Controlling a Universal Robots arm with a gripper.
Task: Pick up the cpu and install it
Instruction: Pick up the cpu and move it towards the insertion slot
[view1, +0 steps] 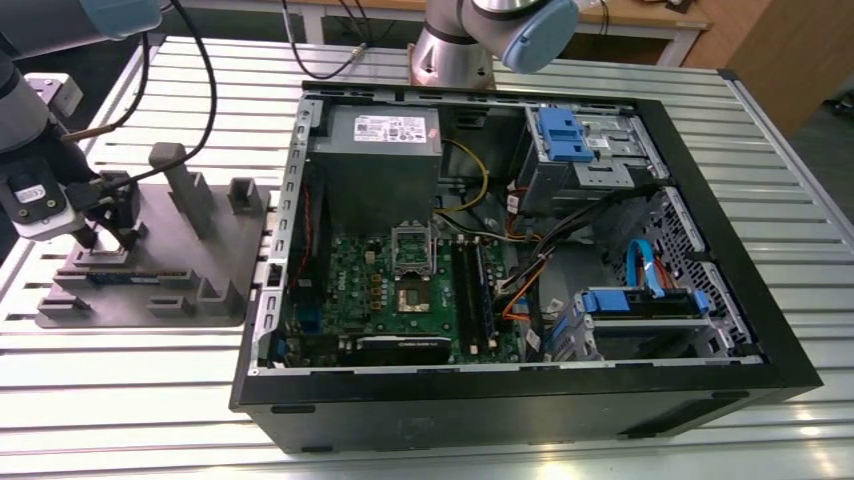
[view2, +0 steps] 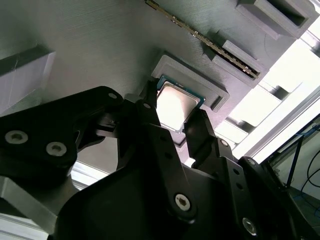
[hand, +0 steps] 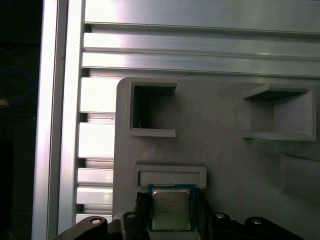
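Gripper (hand: 171, 215) pinches the cpu (hand: 171, 207) by two opposite edges, one finger (view2: 150, 117) on each side. The chip sits dead centre between the tips, flat, shiny top facing the wrist. It is square, so there is no long axis. Just beyond it is the pocket wall of the grey moulded tray (hand: 225, 150). The motherboard socket (view1: 411, 285) in the open computer case (view1: 534, 400) is well apart from the gripper, toward the exterior view's right.

gripper (view1: 110, 242) low over grey tray (view1: 214, 272), beside open computer case (view1: 534, 405)
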